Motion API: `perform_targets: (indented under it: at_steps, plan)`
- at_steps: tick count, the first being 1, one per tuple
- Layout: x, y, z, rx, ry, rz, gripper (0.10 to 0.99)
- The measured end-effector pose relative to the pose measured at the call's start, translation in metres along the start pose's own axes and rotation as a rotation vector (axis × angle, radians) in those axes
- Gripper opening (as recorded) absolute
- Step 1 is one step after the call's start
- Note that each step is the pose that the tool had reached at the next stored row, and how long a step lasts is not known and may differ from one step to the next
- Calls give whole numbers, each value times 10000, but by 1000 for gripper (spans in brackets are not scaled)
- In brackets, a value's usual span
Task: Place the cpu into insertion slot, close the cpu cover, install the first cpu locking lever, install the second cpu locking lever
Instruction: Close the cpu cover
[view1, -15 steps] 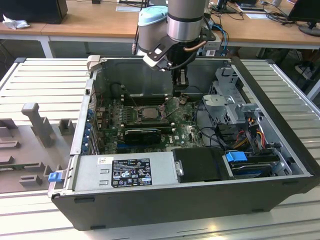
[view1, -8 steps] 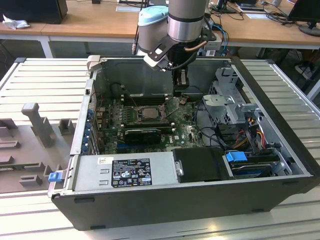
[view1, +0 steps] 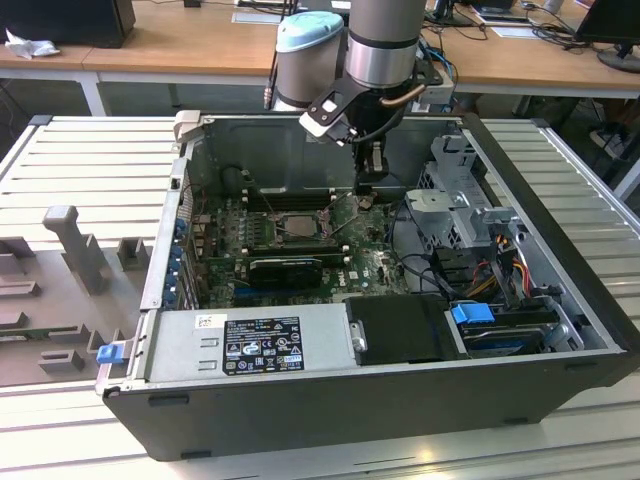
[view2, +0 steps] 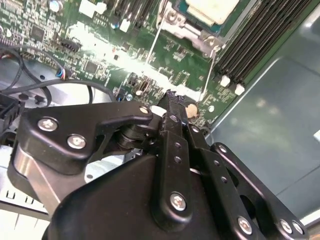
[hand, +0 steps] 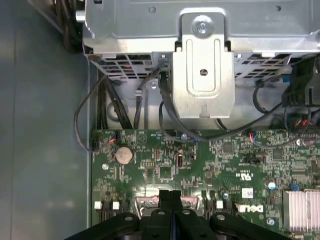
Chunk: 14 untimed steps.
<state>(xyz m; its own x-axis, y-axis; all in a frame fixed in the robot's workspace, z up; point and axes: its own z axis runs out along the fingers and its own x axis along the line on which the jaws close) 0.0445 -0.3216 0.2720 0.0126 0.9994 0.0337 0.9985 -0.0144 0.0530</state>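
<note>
At the exterior view's left stands the wall of the open computer case (view1: 150, 262). Inside it, on the green board, the cpu (view1: 300, 224) lies already in the insertion slot (view1: 276, 228) with its pale face up. In the second wrist view the cpu cover (view2: 186, 29) seems to lie flat around the chip, though I cannot be fully sure. One thin locking lever (view2: 158, 45) and a second locking lever (view2: 212, 70) appear to rise off the board beside the socket. So I judge that neither is latched and that the work stands at the first lever. More to the exterior view's right, just beside the socket, the gripper (view1: 367, 197) hangs low over the board. In both wrist views its fingers (hand: 164, 200) are pressed together with nothing between them. For this step the closed tips should act as one pusher: they should meet the lever near its free end, then press it down and a little sideways so that it slips under its hook. They should also keep off the memory slots (view2: 260, 35). Further right stands the metal drive cage (view1: 455, 198).
</note>
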Motion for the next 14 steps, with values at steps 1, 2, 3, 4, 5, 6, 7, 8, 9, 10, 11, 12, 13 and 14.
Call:
perform_targets:
  at_steps: [1, 2, 3, 4, 5, 6, 7, 8, 9, 10, 11, 12, 13, 14]
  plan:
    - [0, 8, 11, 0, 0, 0, 106]
    - [-1, 14, 15, 1, -3, 0, 106]
    - [0, 14, 19, 0, 0, 1, 106]
    - [-1, 20, 39, 0, -1, 0, 106]
    - [-2, 27, 67, 0, -2, 0, 106]
    - [-3, 46, 97, 0, -1, 1, 106]
    - [-3, 72, 118, 7, 0, 2, 106]
    - [-3, 108, 148, 22, -1, 0, 106]
    - [-4, 128, 186, 30, 0, 0, 106]
    - [-5, 126, 219, 31, -1, -1, 106]
    - [-6, 122, 243, 39, 0, -2, 106]
    - [-7, 100, 242, 97, -3, -2, 106]
    - [-7, 67, 241, 123, 0, -2, 106]
    - [-7, 30, 240, 122, 0, -3, 106]
